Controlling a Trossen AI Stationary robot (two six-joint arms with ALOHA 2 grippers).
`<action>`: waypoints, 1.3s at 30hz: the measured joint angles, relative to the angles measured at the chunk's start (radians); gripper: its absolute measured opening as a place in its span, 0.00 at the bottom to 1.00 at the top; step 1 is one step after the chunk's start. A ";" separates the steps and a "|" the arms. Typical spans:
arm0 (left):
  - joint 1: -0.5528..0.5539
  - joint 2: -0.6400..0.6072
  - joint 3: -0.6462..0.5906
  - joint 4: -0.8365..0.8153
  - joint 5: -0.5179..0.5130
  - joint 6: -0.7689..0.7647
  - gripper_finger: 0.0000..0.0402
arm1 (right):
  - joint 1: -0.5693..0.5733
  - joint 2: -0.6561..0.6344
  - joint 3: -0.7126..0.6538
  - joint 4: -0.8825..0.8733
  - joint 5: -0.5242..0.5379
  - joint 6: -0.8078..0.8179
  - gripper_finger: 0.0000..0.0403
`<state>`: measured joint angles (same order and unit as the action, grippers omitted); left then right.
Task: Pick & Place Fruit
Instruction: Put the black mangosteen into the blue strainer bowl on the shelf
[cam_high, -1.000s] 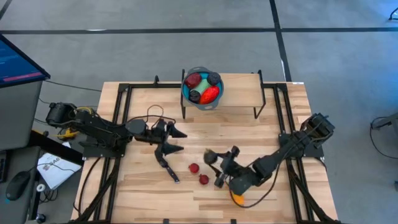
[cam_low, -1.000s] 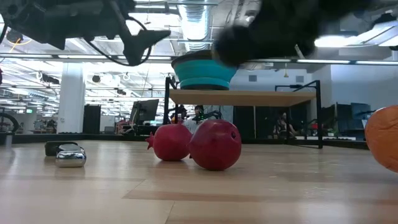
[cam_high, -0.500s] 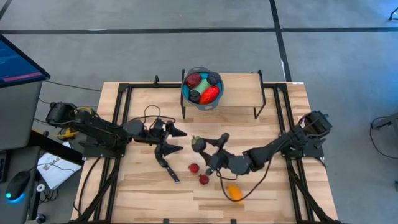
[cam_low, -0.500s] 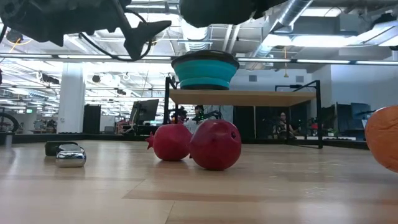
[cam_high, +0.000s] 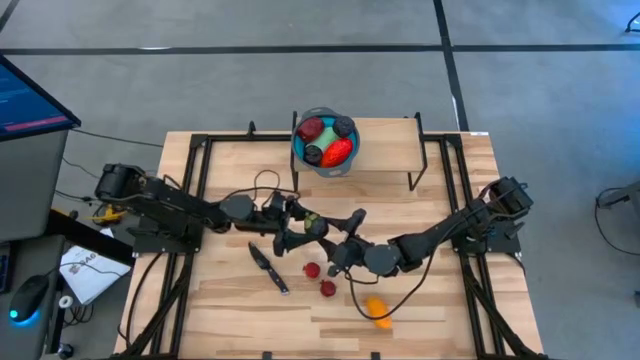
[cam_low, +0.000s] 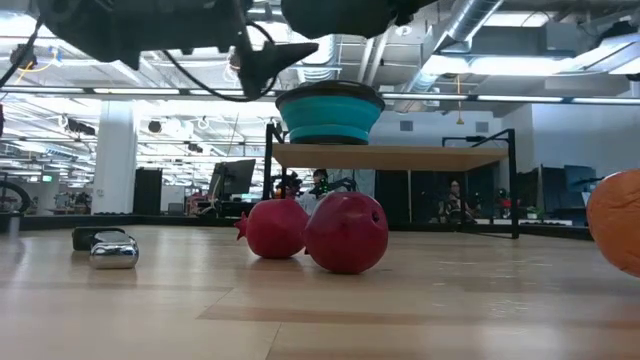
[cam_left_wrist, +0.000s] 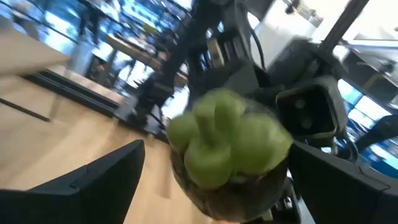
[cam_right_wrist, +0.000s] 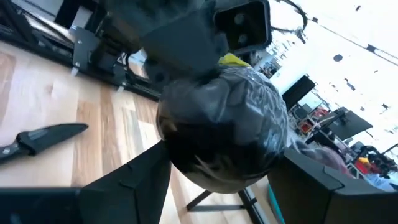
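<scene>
While right gripper (cam_high: 322, 232) clamps dark purple-black toy mangosteen with green cap (cam_left_wrist: 227, 146) above table centre, left gripper (cam_high: 297, 222) flanks it, jaws wide, not gripping. Risk: early release drops fruit onto wooden table (cam_high: 440, 310); fingers collide.

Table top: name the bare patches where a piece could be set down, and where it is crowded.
Bare wood lies between the knife and the table's left frame, and right of the orange fruit. Crowded at the middle: left gripper and right gripper meet at a dark fruit above two red fruits.
</scene>
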<state>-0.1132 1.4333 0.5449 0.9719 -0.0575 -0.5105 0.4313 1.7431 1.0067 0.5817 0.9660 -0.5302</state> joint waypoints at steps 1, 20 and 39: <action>0.001 0.009 0.010 -0.005 0.019 -0.004 0.94 | 0.000 0.000 0.001 0.001 0.000 -0.004 0.58; 0.003 0.063 0.055 -0.018 0.116 0.060 0.60 | 0.000 -0.004 0.003 -0.135 -0.012 0.186 0.64; 0.002 -0.077 0.056 -0.172 0.076 0.357 0.64 | 0.093 -0.003 0.000 -0.562 0.039 0.852 0.85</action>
<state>-0.1108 1.3566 0.6010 0.8000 0.0181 -0.1534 0.5242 1.7403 1.0065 0.0198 1.0052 0.3215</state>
